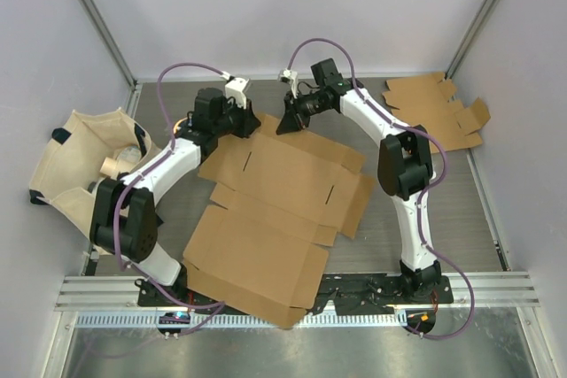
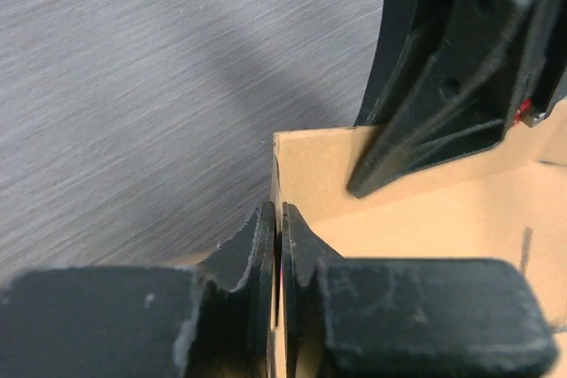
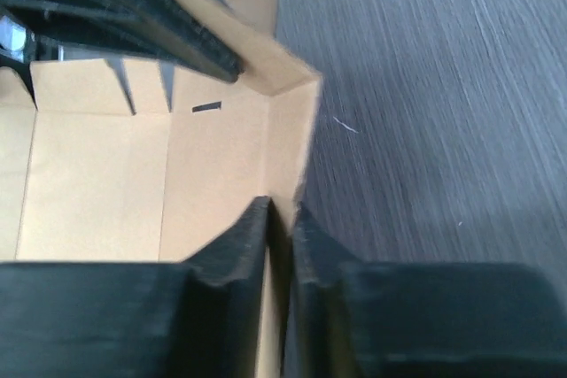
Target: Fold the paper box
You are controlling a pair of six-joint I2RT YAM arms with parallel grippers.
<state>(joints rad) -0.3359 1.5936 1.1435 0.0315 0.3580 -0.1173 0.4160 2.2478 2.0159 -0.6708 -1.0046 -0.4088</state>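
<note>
the flat cardboard box (image 1: 275,210) lies spread across the middle of the top view, its near corner over the rail (image 1: 496,288) at the bottom. the left gripper (image 2: 279,223) and right gripper (image 3: 282,214) are each pinched closed on its far flap, close together. best to raise both evenly so the flap turns on its crease without twisting. a cloth bag (image 1: 80,161) sits at the left and spare cardboard (image 1: 438,111) at upper right, both off the sheet. only the arms crowd the fold.

Bag (image 1: 84,161) left of box (image 1: 266,219), cardboard (image 1: 438,112) right
</note>
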